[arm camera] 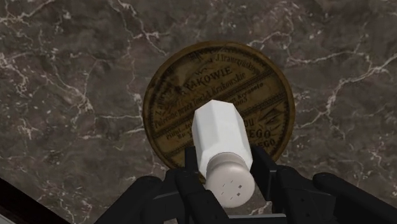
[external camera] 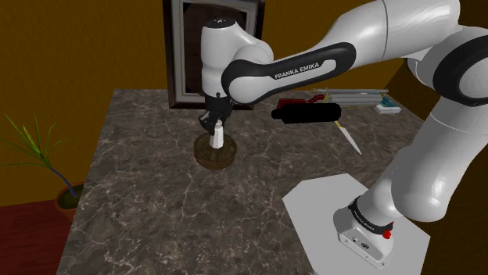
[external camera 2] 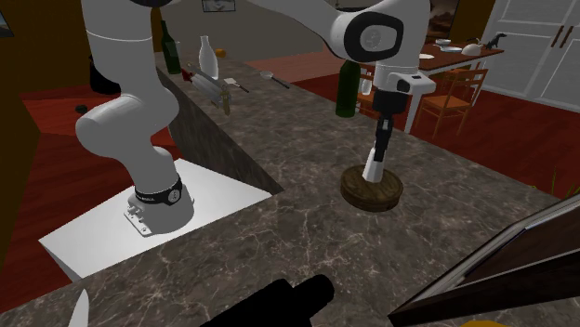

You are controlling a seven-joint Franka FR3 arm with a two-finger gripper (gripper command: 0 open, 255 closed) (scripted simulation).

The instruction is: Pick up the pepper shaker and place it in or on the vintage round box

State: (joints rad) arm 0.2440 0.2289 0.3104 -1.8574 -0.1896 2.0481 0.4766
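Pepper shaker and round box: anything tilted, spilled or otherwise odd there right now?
Nothing stands out. The white shaker stands about upright over the brown round box, clasped by the gripper. The box lies flat on the marble counter, and nothing is spilled around it.

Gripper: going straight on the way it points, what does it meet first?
The white faceted shaker clasped by the black gripper would land on the round brown printed box directly beneath; contact may already exist.
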